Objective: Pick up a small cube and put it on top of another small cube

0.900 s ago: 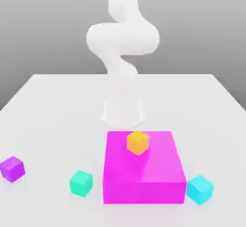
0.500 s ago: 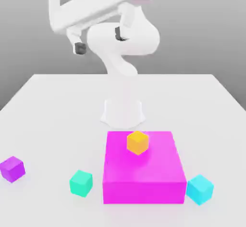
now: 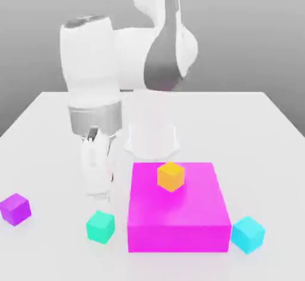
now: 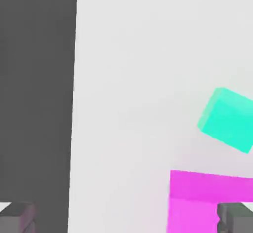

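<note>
ok so in the exterior view the small teal-green cube (image 3: 100, 227) is sitting on the pale worktop (image 3: 250, 137), off to the exterior view's left of the big magenta block (image 3: 177, 237), w/ a bit of bare surface between the two. it's turned at an angle, so a corner faces the cam more or less.

the tool (image 3: 99, 198) is pointing down and shows just above the teal-green cube in that view, tho how high it hangs or how far behind the cube it is, i can't really tell from this angle. its fingertips (image 4: 17, 218) are wide apart in the hand view, one at each side, so def open.

other stuff: the orange cube (image 3: 171, 177) is on top of the magenta block, nearer its far edge than the front one. the cyan-blue cube (image 3: 248, 235) is on the worktop right by the block's front corner on the exterior view's right, super close, can't say if they touch. the purple cube (image 3: 15, 209) is well apart from the block, way over at the exterior view's left, past the teal-green one.

the white arm (image 3: 91, 62) bends over and comes down on the exterior view's left of its base (image 3: 152, 141), which stands behind the block.

hand view also has a bright greenish cube, partly cut off by the frame, near the magenta block. prob the teal-green one imo, but the color's a bit washed out. there's a dark strip alongside the worktop too.
</note>
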Controlling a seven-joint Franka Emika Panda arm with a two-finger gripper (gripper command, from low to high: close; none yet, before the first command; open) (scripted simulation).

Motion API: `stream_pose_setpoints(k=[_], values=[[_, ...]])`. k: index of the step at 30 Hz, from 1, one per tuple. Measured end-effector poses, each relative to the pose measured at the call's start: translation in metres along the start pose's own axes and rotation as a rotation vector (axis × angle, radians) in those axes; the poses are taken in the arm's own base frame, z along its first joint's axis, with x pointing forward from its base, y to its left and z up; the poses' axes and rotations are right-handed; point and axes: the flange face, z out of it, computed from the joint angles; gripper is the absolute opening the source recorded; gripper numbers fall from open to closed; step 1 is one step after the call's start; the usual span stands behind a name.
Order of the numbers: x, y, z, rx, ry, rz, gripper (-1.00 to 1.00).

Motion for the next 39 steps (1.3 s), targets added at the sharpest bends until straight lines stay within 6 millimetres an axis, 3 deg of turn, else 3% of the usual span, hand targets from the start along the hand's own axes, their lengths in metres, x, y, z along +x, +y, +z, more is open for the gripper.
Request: stream_pose_setpoints(k=[4,14,15,21,32,39], values=[[0.037,0.009,0.043,-0.014,0.096,0.225,0.00],[0.050,0.014,0.111,-0.011,0.118,0.266,0.00],[0.050,0.014,0.116,-0.013,0.118,0.267,-1.00],[0.051,0.015,0.118,-0.013,0.117,0.267,-1.00],[0.042,0.014,0.054,-0.017,0.113,0.255,-1.00],[0.002,0.069,0.013,-0.124,0.030,-0.098,-1.00]])
